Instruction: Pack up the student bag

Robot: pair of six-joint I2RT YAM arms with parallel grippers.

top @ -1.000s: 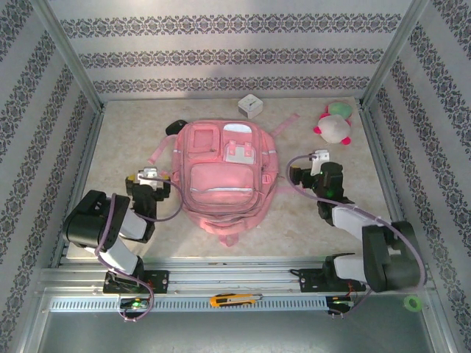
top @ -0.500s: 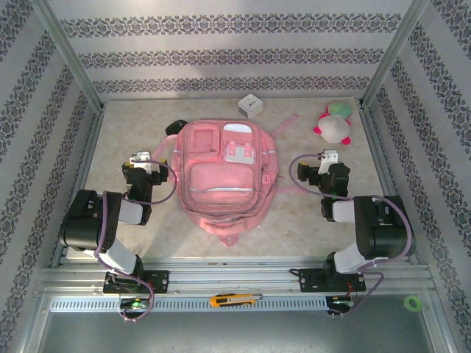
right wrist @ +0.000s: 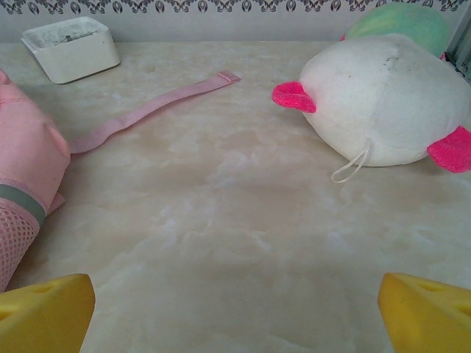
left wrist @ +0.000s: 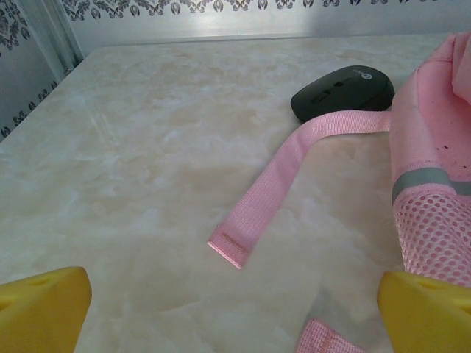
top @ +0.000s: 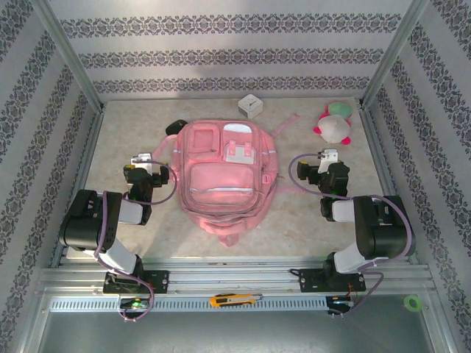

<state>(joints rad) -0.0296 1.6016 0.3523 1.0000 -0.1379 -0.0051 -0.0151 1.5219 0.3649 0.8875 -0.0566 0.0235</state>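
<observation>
At the centre of the marbled worktop [top: 294, 220] lies the student bag [top: 223, 175], a large pink backpack. It is flat, with its zipped front pockets facing up and its top towards 6 o'clock. At 9 o'clock of the bag, just beside its edge, the left end effector [left wrist: 235, 320] sits low over the worktop. Its yellow fingertips [left wrist: 44, 305] are spread wide, released and grasping nothing. Ahead of it a loose pink strap [left wrist: 283, 180] runs across the worktop towards a black computer mouse [left wrist: 342, 92] at the bag's 11 o'clock. At 3 o'clock of the bag, apart from it, the right end effector [right wrist: 235, 316] is likewise spread wide and empty. A white and pink plush toy [right wrist: 383, 103] rests at the bag's 2 o'clock. A small white box [right wrist: 71, 48] stands near 12 o'clock, beyond a second pink strap [right wrist: 147, 110].
</observation>
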